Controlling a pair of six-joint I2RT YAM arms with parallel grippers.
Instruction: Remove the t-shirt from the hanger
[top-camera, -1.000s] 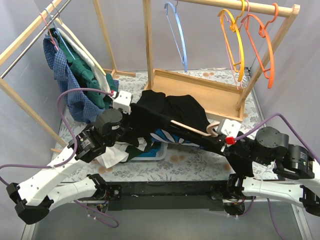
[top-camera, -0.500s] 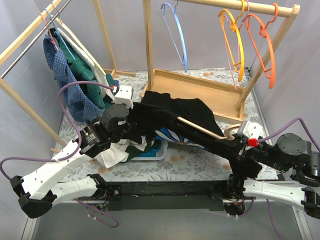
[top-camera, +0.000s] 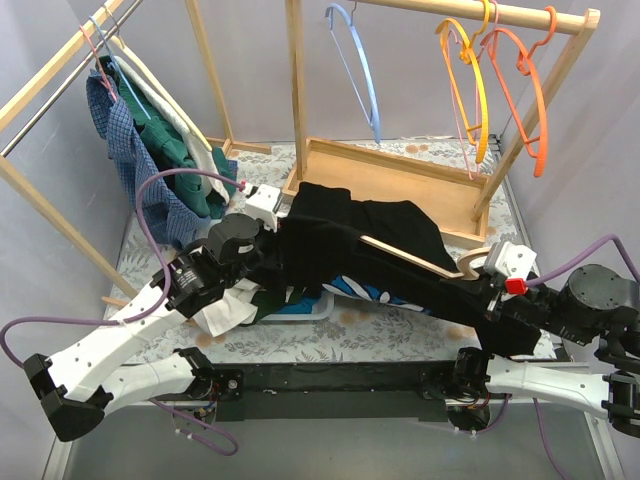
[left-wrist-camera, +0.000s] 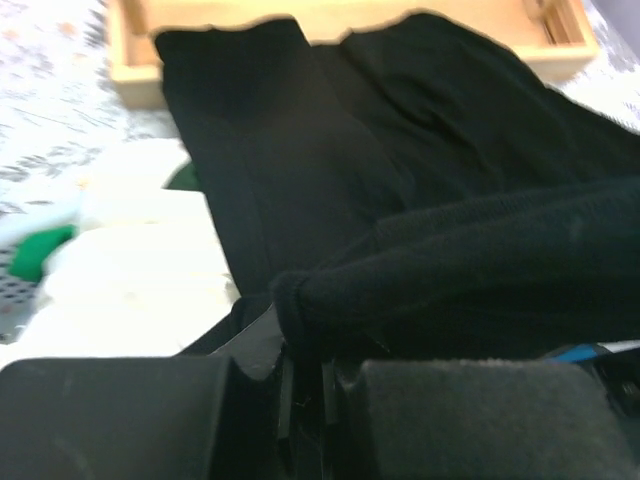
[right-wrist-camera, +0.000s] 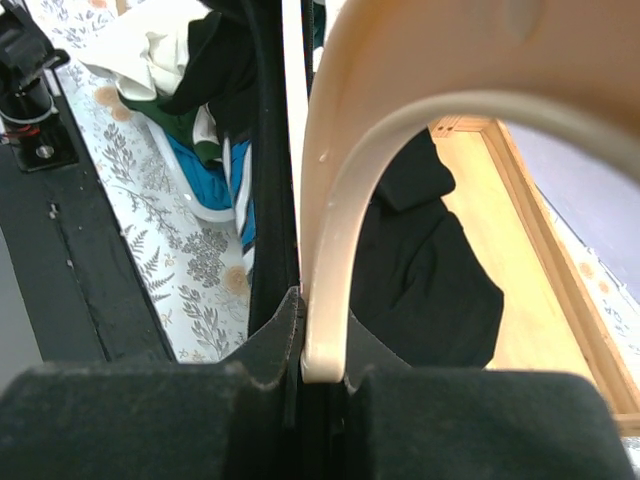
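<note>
A black t-shirt (top-camera: 345, 230) hangs stretched between my two grippers over the table's middle. A cream hanger (top-camera: 420, 258) sticks out of its right end. My left gripper (top-camera: 288, 243) is shut on a fold of the black t-shirt (left-wrist-camera: 420, 190); in the left wrist view the pinched fabric bulges just above the closed left gripper (left-wrist-camera: 305, 345). My right gripper (top-camera: 478, 282) is shut on the hanger's curved hook (right-wrist-camera: 345, 190), and the right wrist view shows the right gripper (right-wrist-camera: 322, 350) with the shirt (right-wrist-camera: 425, 270) beyond. The hanger's left part is hidden inside the shirt.
A pile of white, green and blue clothes (top-camera: 250, 300) lies under the shirt. A wooden tray (top-camera: 400, 180) stands behind it. Blue (top-camera: 355, 70), yellow (top-camera: 470, 90) and orange (top-camera: 530, 90) hangers hang from the back rail. Shirts (top-camera: 150, 150) hang at the left.
My right gripper has pulled the hanger to the right, so more of its arm shows out of the shirt. My left gripper has shifted right, holding the fabric.
</note>
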